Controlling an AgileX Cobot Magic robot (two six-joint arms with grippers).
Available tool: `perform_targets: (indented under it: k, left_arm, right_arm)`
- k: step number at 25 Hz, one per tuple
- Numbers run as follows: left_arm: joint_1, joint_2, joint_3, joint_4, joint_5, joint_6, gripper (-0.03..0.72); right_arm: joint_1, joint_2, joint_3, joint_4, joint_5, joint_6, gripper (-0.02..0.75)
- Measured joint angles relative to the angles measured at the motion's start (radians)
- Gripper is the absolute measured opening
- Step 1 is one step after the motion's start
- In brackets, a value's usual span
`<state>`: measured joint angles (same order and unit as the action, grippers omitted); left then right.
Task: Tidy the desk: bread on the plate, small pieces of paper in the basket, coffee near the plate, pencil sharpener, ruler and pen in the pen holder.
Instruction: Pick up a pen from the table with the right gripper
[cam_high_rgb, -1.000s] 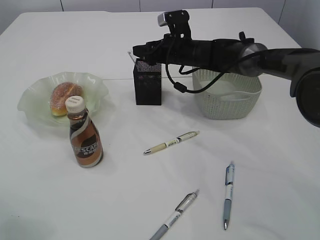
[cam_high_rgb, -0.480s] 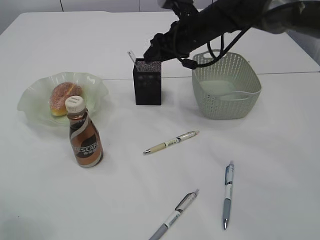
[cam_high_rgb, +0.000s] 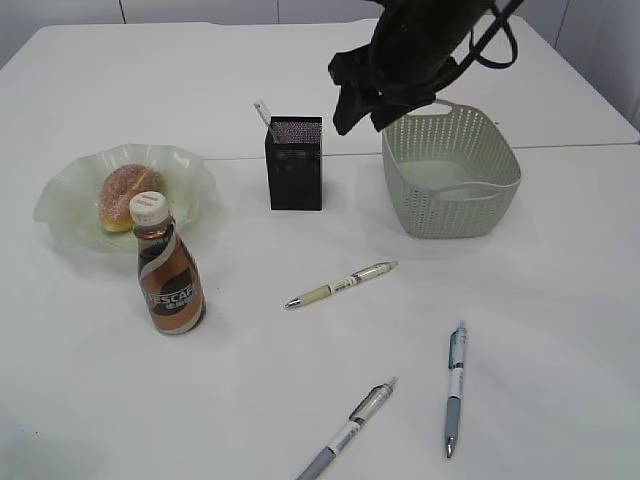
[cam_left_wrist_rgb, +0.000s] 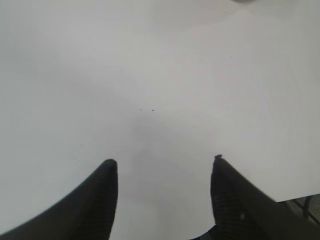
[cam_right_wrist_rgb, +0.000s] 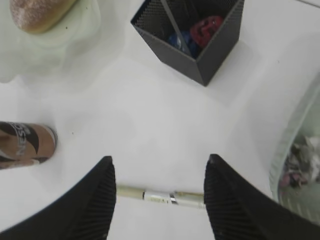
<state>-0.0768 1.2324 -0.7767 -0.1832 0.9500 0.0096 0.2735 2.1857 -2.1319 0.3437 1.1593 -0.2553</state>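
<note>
The bread lies on the green plate, with the coffee standing just in front. The black pen holder has the clear ruler sticking out of it. Small red and blue items lie in its bottom; I cannot tell if either is the pencil sharpener. Three pens lie on the desk: a cream one, a blue one and a grey one. My right gripper hangs open and empty high between holder and basket, the cream pen far below. My left gripper is open over bare desk.
Paper scraps lie inside the basket. In the exterior view the right arm fills the air above the basket's back rim. A seam line crosses the desk behind the basket and holder.
My right arm has lifted off the pen holder and swung up and to the right, ending tilted down above the gap between holder and basket. Nothing on the desk has moved.
</note>
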Motion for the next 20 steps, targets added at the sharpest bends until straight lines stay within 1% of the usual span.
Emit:
perform_targets:
  k: [2, 5, 12, 16, 19, 20]
  left_arm:
    - [0.000, 0.000, 0.000, 0.007, -0.002, 0.000, 0.434]
    - [0.000, 0.000, 0.000, 0.008, -0.011, 0.000, 0.434]
    - [0.000, 0.000, 0.000, 0.008, -0.056, 0.000, 0.434]
    - [0.000, 0.000, 0.000, 0.008, -0.076, 0.000, 0.434]
    - [0.000, 0.000, 0.000, 0.008, -0.092, 0.000, 0.434]
    - [0.000, 0.000, 0.000, 0.008, -0.097, 0.000, 0.434]
  right_arm:
    - [0.000, -0.018, 0.012, -0.050, 0.047, 0.047, 0.403]
    - [0.000, -0.066, 0.081, -0.082, 0.062, 0.089, 0.377]
    - [0.002, -0.225, 0.383, -0.121, 0.068, 0.121, 0.370]
    - [0.039, -0.290, 0.529, -0.153, 0.048, 0.176, 0.369]
    - [0.080, -0.295, 0.556, -0.161, 0.036, 0.280, 0.368]
    - [0.096, -0.297, 0.558, -0.162, 0.023, 0.342, 0.368]
